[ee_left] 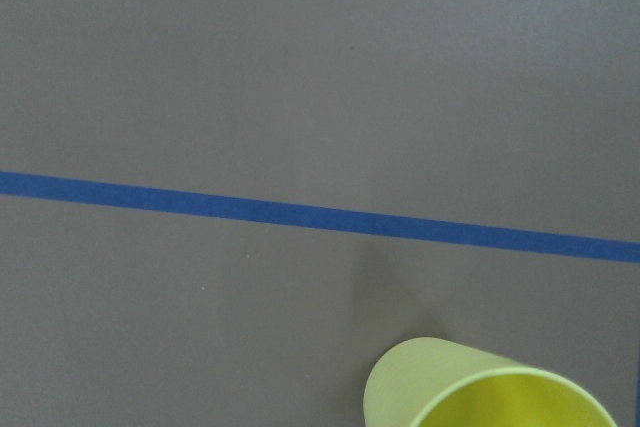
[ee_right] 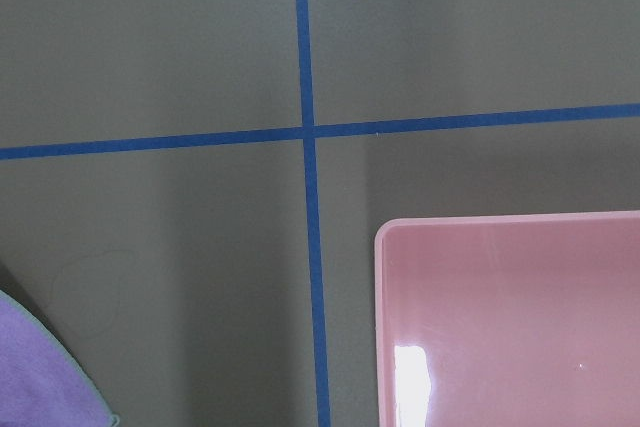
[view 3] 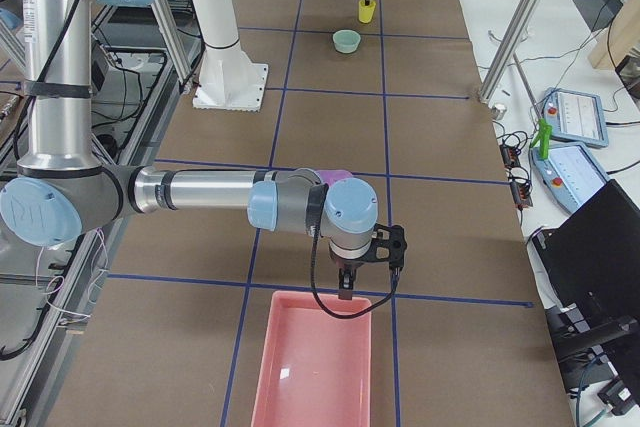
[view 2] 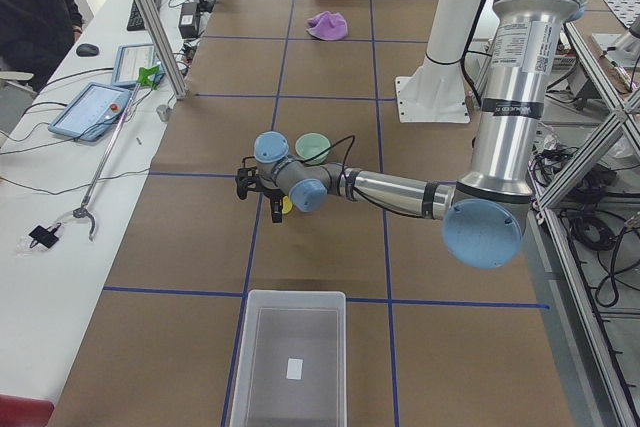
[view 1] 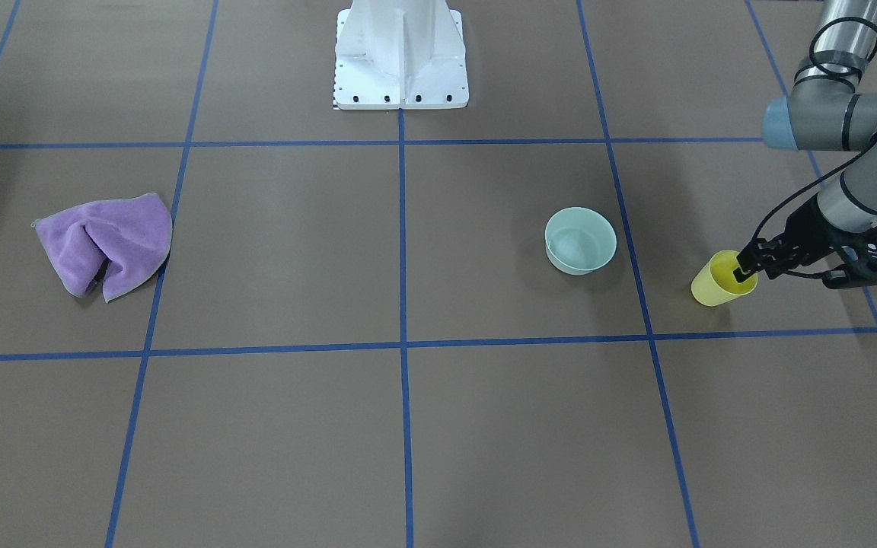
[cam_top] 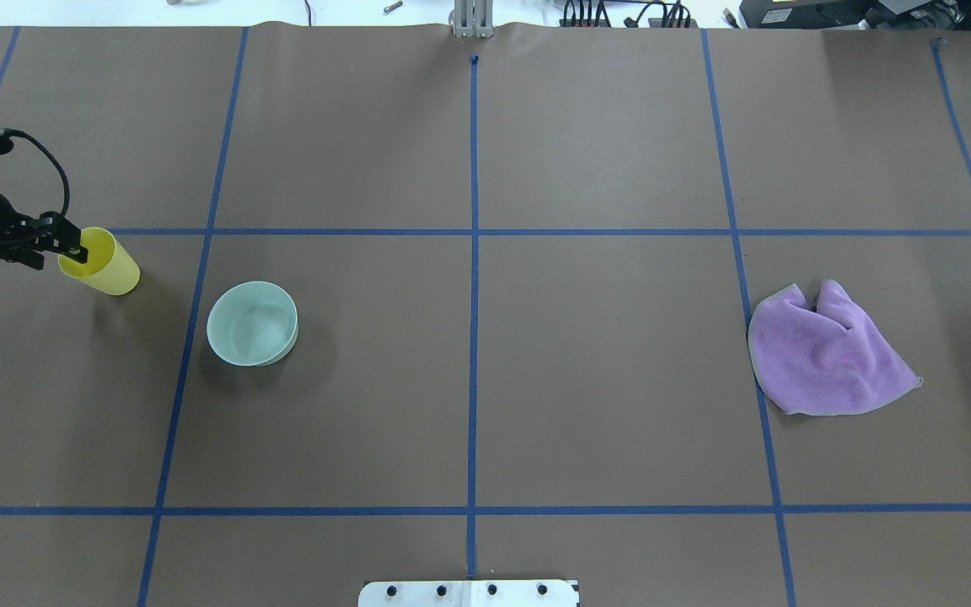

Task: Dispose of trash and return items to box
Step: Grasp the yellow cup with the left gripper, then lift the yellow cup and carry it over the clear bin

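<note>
The mint-green bowl [view 1: 580, 240] stands upright and empty on the brown table; it also shows in the overhead view [cam_top: 251, 323]. My left gripper [view 1: 745, 275] is closing on the rim of a yellow cup [view 1: 716, 283], one finger inside it, and the cup is tilted. The cup is beside the bowl in the overhead view [cam_top: 104, 263]. The frosted-white box [view 2: 290, 357] stands empty near the left arm. My right gripper [view 3: 345, 290] shows only in the exterior right view, over the near edge of a pink tray [view 3: 315, 362]; I cannot tell whether it is open or shut.
A crumpled purple cloth [cam_top: 823, 350] lies on the robot's right side, near the right arm, and its corner shows in the right wrist view [ee_right: 40, 367]. Blue tape lines grid the table. The white robot base [view 1: 400, 53] stands mid-table.
</note>
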Robot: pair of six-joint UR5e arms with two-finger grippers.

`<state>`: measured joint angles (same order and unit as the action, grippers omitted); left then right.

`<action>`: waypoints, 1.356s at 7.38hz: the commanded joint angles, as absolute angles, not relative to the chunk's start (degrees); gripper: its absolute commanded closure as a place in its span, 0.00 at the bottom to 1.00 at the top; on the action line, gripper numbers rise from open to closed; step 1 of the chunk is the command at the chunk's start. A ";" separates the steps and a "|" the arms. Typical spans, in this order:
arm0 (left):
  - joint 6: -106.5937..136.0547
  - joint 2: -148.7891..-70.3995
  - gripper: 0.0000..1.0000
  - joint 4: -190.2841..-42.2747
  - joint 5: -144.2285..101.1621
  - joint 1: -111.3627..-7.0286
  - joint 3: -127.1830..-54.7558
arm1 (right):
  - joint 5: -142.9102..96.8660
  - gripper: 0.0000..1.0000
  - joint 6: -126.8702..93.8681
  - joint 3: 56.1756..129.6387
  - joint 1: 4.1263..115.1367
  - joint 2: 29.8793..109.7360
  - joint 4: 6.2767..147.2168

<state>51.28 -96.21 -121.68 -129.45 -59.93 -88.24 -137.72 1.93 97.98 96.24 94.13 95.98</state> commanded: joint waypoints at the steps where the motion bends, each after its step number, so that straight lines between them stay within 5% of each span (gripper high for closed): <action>1: 51.50 -96.24 1.00 -121.47 -129.81 -59.85 -88.50 | -137.72 0.00 1.93 98.00 96.24 94.13 95.98; 3: 51.42 -95.54 1.00 -121.12 -141.68 -62.03 -91.74 | -137.72 0.00 1.93 98.00 96.24 94.13 95.89; 5: 46.71 -93.27 1.00 -121.11 -149.04 -75.28 -91.67 | -137.72 0.00 1.93 98.00 96.07 94.13 95.98; 10: -10.34 -88.51 1.00 -97.80 -127.42 -100.50 -89.92 | -137.72 0.00 1.76 98.09 95.36 93.96 95.89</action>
